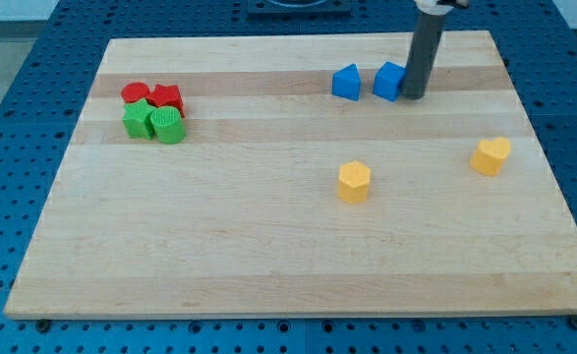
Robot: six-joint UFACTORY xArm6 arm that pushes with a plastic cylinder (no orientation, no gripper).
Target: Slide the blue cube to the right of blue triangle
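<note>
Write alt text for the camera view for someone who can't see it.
My tip touches the right side of the blue cube, which sits right of the blue triangle. Red and green blocks cluster at the view's left.

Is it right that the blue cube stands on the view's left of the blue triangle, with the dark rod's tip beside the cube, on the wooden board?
Not quite. The camera view shows the blue cube on the view's right of the blue triangle, not its left. The rest holds: my tip is beside the cube, on its right, on the wooden board.
</note>
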